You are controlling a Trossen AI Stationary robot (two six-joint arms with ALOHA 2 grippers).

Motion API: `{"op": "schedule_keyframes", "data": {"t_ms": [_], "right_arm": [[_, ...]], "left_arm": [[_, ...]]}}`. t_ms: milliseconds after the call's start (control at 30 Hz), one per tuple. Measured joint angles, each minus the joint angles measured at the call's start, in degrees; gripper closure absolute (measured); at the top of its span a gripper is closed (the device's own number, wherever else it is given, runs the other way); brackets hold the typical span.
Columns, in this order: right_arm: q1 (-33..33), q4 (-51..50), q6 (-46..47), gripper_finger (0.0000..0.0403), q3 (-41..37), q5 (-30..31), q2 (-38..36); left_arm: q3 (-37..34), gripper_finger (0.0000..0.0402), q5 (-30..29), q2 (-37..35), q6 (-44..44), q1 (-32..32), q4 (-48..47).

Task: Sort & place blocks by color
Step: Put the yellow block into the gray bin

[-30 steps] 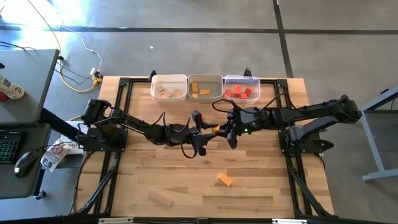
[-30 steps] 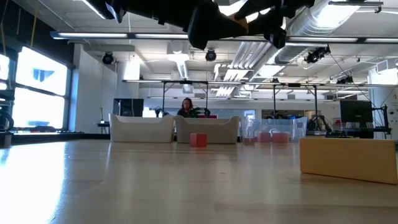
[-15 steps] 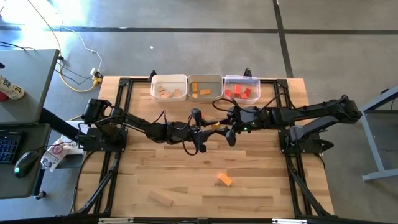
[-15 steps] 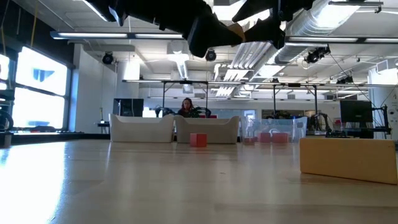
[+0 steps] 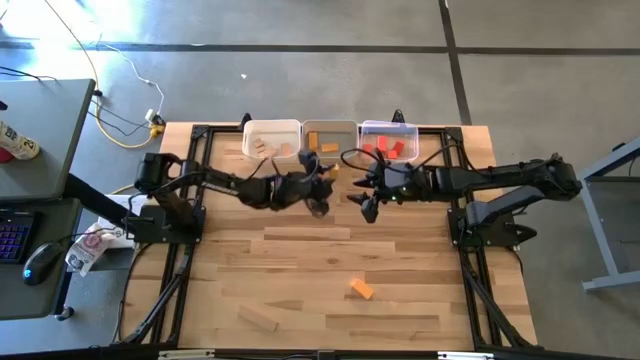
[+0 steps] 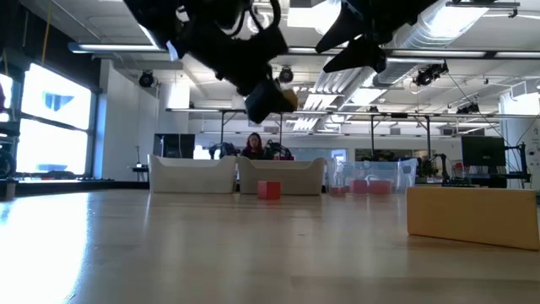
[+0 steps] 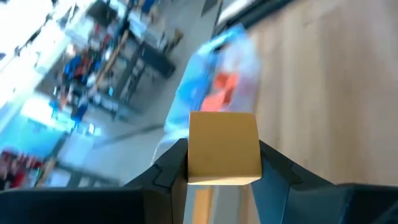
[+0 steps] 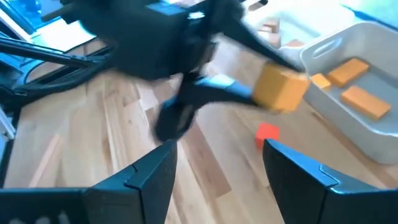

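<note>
Nearest, a wood bar (image 5: 257,319) and an orange block (image 5: 361,289) lie on the table (image 5: 400,260). Mid-table, the right gripper (image 5: 367,205) hangs open and empty, while the left gripper (image 5: 322,190) is clamped on an orange cube (image 7: 224,147) in the air, near the bins (image 5: 329,140). A red cube (image 6: 268,189) lies before those far bins.

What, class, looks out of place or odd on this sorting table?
Nothing is spilled or damaged. Three blocks lie loose outside the bins: a red cube near the middle bin, an orange block and a plain wooden bar at the near edge. The left gripper holds an orange cube.
</note>
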Motion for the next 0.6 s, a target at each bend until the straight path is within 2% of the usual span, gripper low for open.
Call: {"op": "schedule_keyframes", "data": {"t_ms": [300,467,600], "right_arm": [[-3.0,0.0,-4.5,0.0178,0.0,0.0,0.0],[-4.0,0.0,-4.5,0.0178,0.0,0.0,0.0],[-4.0,-0.1,-4.5,0.0178,0.0,2.3,0.5]], "left_arm": [[0.0,0.0291,4.2,0.0,-8.1,10.2,-6.0],[0.0,0.0291,6.9,0.0,-9.6,14.6,-6.5],[0.1,0.0291,10.0,0.0,-11.2,17.5,-6.8]]}}
